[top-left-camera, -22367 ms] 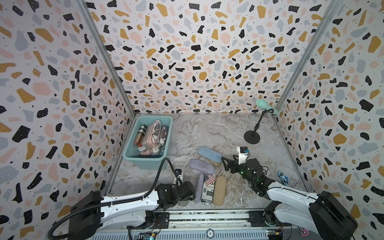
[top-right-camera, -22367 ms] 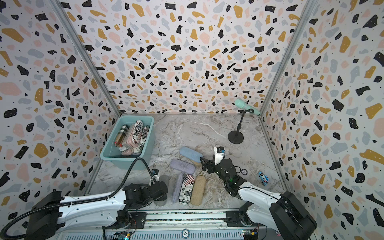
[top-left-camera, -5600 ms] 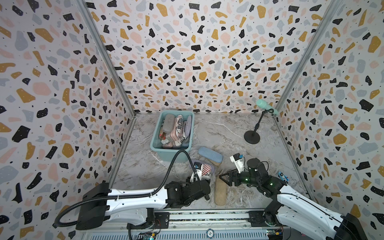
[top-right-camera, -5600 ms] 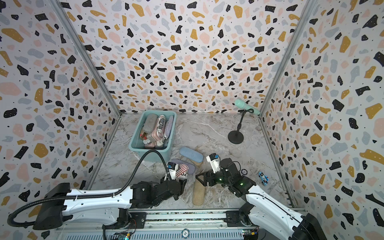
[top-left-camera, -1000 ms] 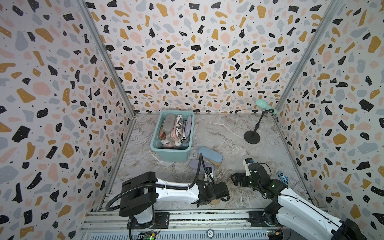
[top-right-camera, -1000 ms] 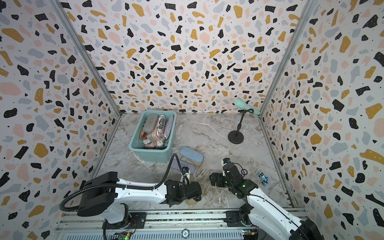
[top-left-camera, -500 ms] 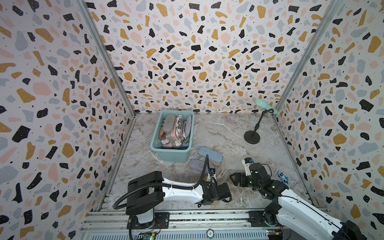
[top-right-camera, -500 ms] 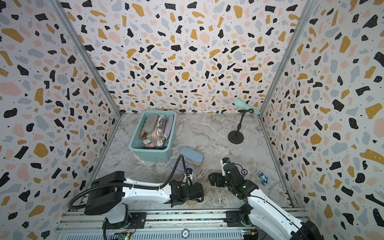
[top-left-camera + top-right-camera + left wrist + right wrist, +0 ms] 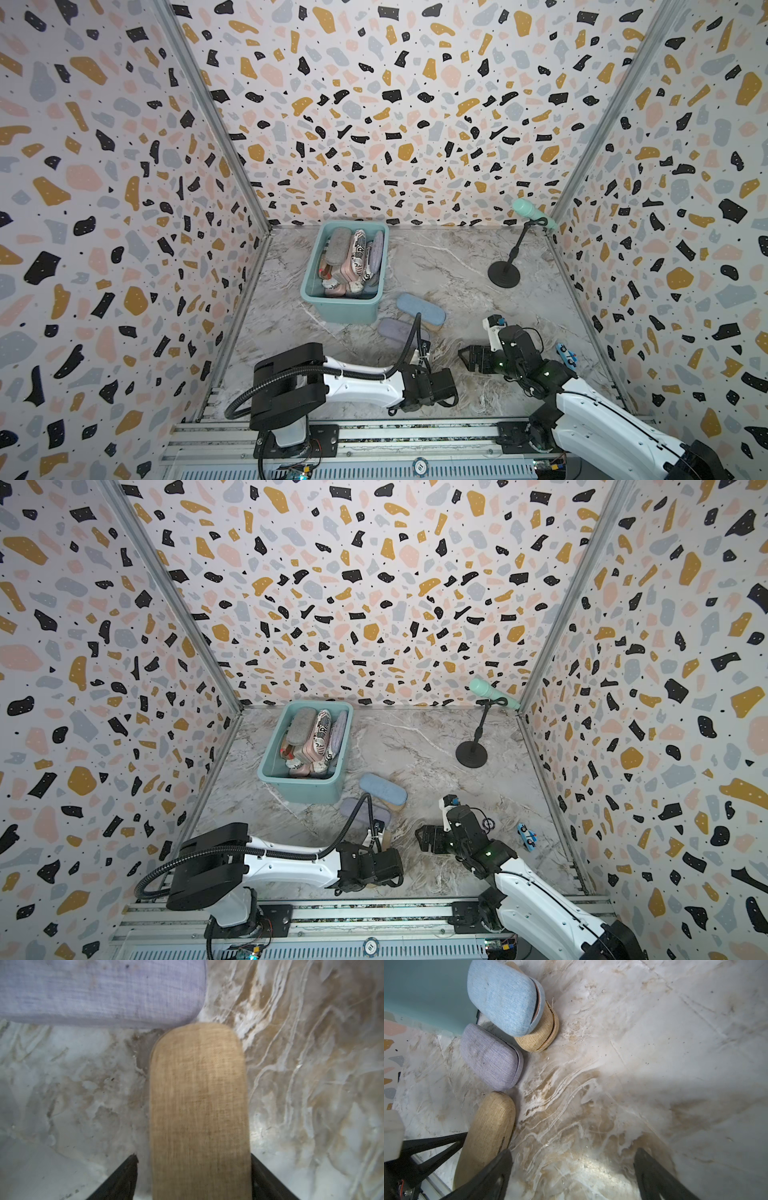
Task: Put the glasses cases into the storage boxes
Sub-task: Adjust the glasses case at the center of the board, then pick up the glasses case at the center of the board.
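Observation:
The teal storage box (image 9: 340, 311) (image 9: 303, 792) stands at the back left with several glasses cases in it. In front of it lie a light blue case (image 9: 420, 306) (image 9: 502, 997), a tan case (image 9: 539, 1032) under that one, and a lavender case (image 9: 397, 329) (image 9: 99, 991) (image 9: 490, 1059). Another tan case (image 9: 197, 1105) (image 9: 488, 1132) lies flat near the front. My left gripper (image 9: 193, 1156) (image 9: 380, 864) straddles it, open, with a gap on one side. My right gripper (image 9: 573, 1152) (image 9: 473, 357) hangs open over bare table, to the right of the tan case.
A mint microphone on a black stand (image 9: 505, 274) is at the back right. A small blue toy car (image 9: 566, 353) lies by the right wall. Patterned walls close three sides, and a metal rail (image 9: 374, 436) runs along the front.
The left arm has crept slightly right over the tan case since a second ago. The right arm is still now, and the light blue and lavender cases on the table have not moved.

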Controlling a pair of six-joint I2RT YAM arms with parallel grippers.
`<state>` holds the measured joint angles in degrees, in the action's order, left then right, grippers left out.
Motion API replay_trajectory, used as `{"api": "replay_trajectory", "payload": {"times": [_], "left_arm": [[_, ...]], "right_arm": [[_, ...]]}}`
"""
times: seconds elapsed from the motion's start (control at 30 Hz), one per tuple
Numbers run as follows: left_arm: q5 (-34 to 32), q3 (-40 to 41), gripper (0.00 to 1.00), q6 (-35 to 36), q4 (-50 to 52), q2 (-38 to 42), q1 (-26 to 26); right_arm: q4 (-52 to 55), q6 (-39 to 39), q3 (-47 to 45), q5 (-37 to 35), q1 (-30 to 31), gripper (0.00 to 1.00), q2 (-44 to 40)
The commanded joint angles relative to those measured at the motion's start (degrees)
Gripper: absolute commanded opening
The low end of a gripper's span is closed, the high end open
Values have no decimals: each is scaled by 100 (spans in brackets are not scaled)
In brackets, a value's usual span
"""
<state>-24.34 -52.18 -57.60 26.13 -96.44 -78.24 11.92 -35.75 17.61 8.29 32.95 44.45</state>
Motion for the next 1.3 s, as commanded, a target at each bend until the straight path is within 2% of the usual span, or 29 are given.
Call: {"api": "replay_trajectory", "payload": {"times": [0.0,0.33,0.5,0.63,0.8,0.93,1.03,1.27], "left_arm": [[69,127,82,291,98,128,-31],[120,191,74,528,-125,143,-6],[90,139,85,812,-142,78,1],[241,214,86,1138,-363,29,123],[613,364,74,1442,-682,50,334],[672,367,69,1561,-645,-10,362],[667,306,61,1610,-583,-15,378],[577,91,57,1680,-421,393,376]], "right_arm": [[-2,77,66,-14,-21,93,-11],[-4,59,91,-35,-11,92,35],[-18,68,103,-47,-15,92,89],[-25,85,139,-56,-16,92,145],[21,81,140,-120,-16,91,133],[22,63,138,-118,-9,90,117],[-10,50,146,-139,-16,89,140],[-74,59,230,-143,-9,88,242]]}}
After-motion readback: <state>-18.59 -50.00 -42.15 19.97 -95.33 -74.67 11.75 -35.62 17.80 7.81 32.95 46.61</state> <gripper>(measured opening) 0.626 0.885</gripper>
